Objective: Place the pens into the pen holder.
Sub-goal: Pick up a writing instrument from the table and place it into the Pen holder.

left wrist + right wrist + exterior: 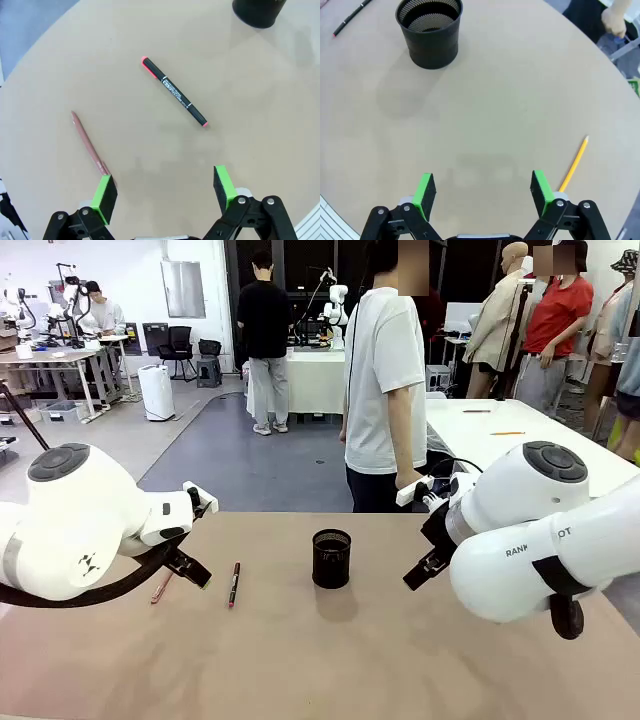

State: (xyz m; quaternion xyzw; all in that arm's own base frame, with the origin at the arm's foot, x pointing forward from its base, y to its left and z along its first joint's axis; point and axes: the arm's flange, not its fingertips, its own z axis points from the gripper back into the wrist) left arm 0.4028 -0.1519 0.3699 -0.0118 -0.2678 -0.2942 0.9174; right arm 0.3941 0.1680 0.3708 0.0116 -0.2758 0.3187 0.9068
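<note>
In the left wrist view, the black pen is seen mid-frame, the pink pen lower left, the pen holder upper right. The left end effector and right end effector are released; one barrel should be straddled squarely.

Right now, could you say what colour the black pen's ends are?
Red, on the black pen; clearest in left wrist view.

Beyond the tan counter lies a grey floor, with a white-draped table, a black office chair and a white wall farther back.
</note>
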